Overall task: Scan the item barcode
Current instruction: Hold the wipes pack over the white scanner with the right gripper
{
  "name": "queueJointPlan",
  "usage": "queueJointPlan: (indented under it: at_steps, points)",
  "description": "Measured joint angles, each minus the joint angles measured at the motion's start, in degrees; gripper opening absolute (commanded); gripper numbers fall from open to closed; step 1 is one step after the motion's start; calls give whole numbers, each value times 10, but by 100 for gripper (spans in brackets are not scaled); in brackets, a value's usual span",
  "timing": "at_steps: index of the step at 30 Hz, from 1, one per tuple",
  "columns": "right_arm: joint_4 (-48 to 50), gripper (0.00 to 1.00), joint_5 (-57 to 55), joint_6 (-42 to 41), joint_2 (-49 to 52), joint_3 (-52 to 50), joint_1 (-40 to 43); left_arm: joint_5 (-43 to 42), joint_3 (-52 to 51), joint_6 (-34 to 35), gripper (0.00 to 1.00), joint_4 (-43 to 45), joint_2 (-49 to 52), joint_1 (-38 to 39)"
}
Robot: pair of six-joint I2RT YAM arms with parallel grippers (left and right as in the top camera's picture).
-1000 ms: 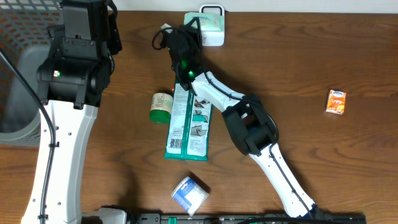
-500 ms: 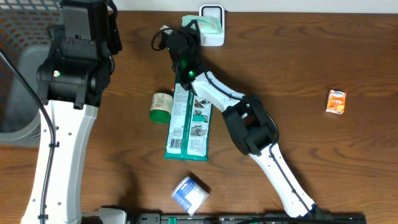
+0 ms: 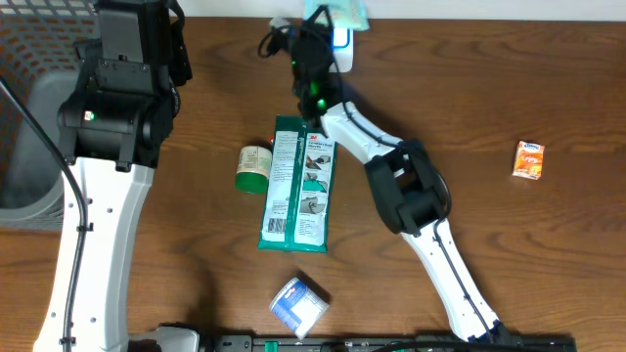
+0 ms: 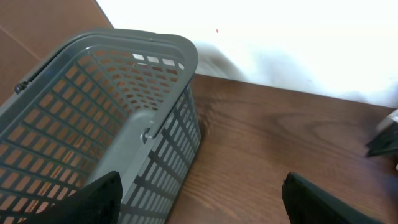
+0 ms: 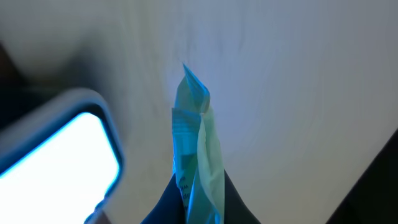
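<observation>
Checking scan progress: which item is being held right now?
The pale green pouch, pinched in the right gripper; the long green pack, jar, orange box and blue-white pack lie loose.

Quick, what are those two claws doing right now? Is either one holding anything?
Left gripper: open, holding nothing.
Right gripper: closed on a pale green packet.

Green wipes pack (image 3: 296, 186) flat on wood table (image 3: 489, 98), baseward of right claw (image 3: 323, 22). Green-lidded jar (image 3: 254, 168) beside pack's left edge. Blue-white packet (image 3: 298, 305) farther baseward. Orange carton (image 3: 528, 159) well right of claw. Grey mesh basket (image 3: 24, 68) far left.
</observation>
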State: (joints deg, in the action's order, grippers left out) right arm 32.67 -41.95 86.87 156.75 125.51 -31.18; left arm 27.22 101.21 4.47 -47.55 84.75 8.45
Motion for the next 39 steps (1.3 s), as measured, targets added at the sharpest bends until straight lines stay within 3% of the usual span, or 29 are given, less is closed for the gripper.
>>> queueJointPlan:
  at_steps: [4, 11, 15, 39]
  points:
    - [-12, 1, 1, -12, 0, 0, 2, 0, 0, 0, 83, 0, 0, 0]
    - [-34, 1, 3, -158, 1, 0, -9, 0, 0, 0, 83, 0, 0, 0]
    - [-35, 1, 3, -202, 1, 0, -10, 0, 0, 0, 83, 0, 0, 0]
    - [-5, 1, 0, -275, 1, 0, -16, 0, 0, 0, 83, 0, 0, 0]
